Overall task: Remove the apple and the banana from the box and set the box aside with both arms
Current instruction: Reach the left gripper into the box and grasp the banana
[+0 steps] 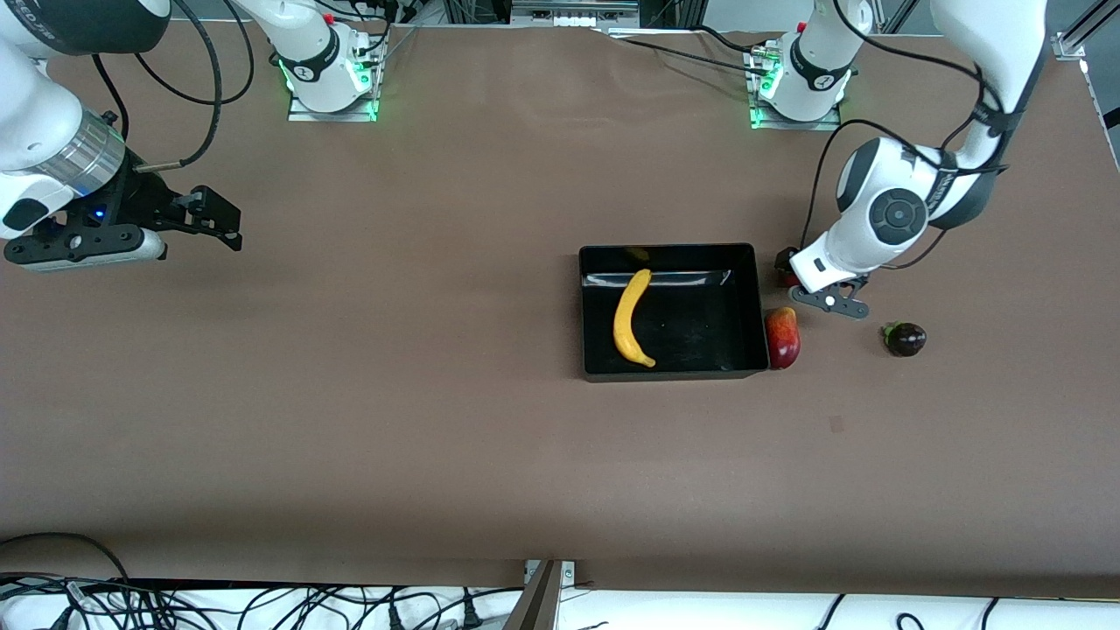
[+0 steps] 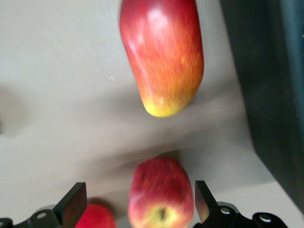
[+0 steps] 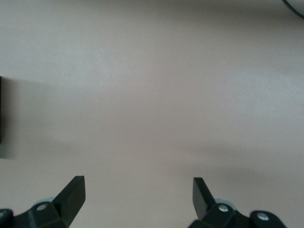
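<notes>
The black tray (image 1: 744, 302) lies mid-table toward the left arm's end, with the yellow banana (image 1: 632, 317) in it. The red oblong mango (image 1: 783, 338) lies on the table against the tray's outer wall; it also shows in the left wrist view (image 2: 161, 57). My left gripper (image 2: 138, 190) is low beside the tray, open, with the red-yellow apple (image 2: 161, 199) between its fingers and gaps on both sides. The red pomegranate (image 2: 97, 219) lies by one finger. In the front view the left hand (image 1: 818, 267) hides the pomegranate and part of the apple. The dark purple fruit (image 1: 906, 339) lies apart. My right gripper (image 1: 214, 219) is open and empty.
The tray's dark wall (image 2: 270, 95) runs close beside the apple and mango. The right arm waits over bare brown table at its own end; its wrist view shows its gripper (image 3: 137, 194) over bare table. Cables lie along the table's front edge (image 1: 262, 604).
</notes>
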Robot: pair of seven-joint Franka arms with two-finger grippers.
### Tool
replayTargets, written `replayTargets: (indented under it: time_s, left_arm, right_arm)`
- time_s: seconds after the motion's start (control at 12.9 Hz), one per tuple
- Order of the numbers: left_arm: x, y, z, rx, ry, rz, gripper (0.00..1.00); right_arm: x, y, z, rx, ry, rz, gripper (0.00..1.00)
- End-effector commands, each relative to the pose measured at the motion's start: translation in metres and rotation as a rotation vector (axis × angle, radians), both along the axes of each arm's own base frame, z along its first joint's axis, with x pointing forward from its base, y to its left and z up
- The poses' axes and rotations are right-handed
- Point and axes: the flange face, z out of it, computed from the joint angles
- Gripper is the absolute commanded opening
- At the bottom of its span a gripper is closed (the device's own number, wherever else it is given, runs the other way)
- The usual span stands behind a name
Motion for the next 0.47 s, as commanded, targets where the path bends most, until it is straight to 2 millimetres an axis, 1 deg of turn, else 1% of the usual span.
replayTargets:
  time_s: [0.0,0.08,0.16,0.31,0.39]
  left_arm:
    - [0.034,-0.045,0.075,0.002,-0.015,-0.008,1.00]
    - [0.043,-0.074,0.093,-0.008,-0.026,0.039,1.00]
    - [0.049,-0.104,0.101,-0.043,-0.008,0.117,1.00]
    - [0.050,-0.169,0.098,-0.084,0.008,0.212,1.00]
    - [0.051,-0.204,0.092,-0.096,0.015,0.242,1.00]
  right_arm:
    - [-0.001,0.002,0.006,0.000,-0.005,-0.005,1.00]
    - [-0.001,0.002,0.006,0.000,-0.005,-0.005,1.00]
    - [-0.001,0.002,0.006,0.000,-0.005,-0.005,1.00]
    - [-0.001,0.002,0.006,0.000,-0.006,-0.005,1.00]
    - [-0.001,0.002,0.005,-0.002,-0.005,-0.004,1.00]
